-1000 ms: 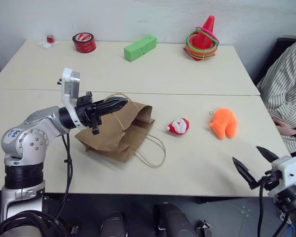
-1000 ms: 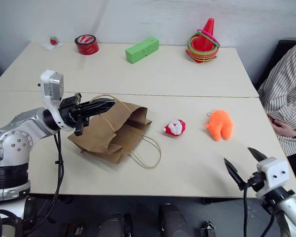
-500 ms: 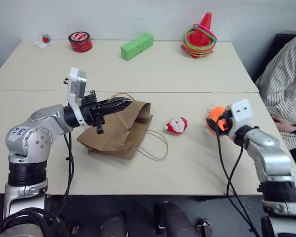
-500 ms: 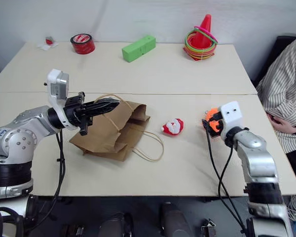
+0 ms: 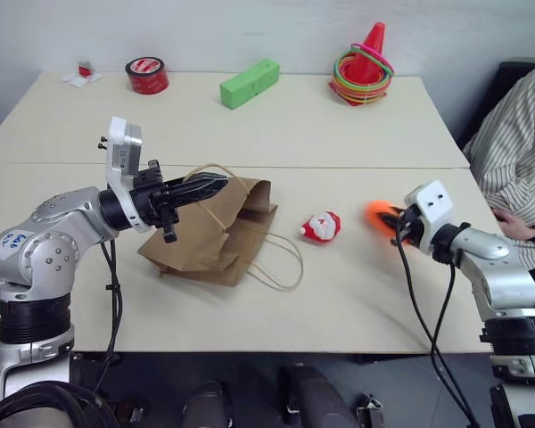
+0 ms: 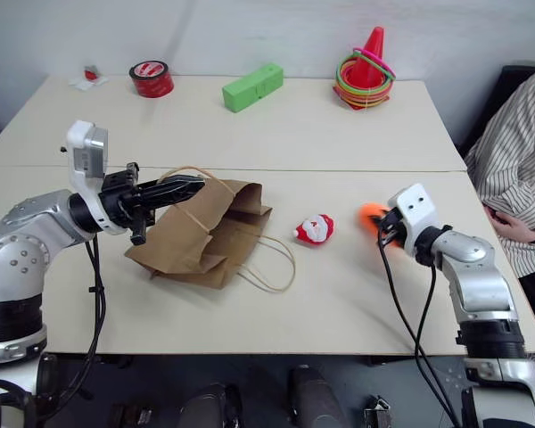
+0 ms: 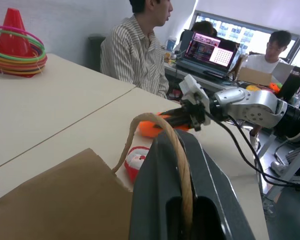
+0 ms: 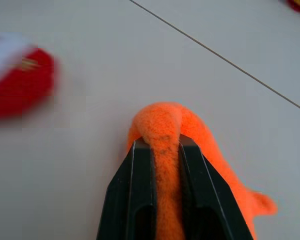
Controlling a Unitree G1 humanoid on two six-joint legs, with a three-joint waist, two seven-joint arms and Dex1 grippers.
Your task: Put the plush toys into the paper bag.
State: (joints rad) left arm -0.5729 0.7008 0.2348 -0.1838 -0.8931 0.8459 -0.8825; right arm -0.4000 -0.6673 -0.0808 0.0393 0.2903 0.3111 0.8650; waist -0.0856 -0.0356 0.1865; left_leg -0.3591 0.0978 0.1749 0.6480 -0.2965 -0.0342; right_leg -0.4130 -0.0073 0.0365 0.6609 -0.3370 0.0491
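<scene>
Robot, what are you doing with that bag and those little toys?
The robot is packing plush toys into a brown paper bag lying on the table. Its left hand is shut on the bag's cord handle, holding it up. Its right hand is pinching the orange plush toy. The little Santa toy lies on the table between them.

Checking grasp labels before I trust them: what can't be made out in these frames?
- Orange plush toy: right wrist view, body mostly covered by the right gripper; head views show just a tip.
- Paper bag mouth: head views, too flat to see inside.
- Santa toy: right wrist view, blurred, cut by the edge.
- Left gripper: its grip on the handle is hidden.
</scene>
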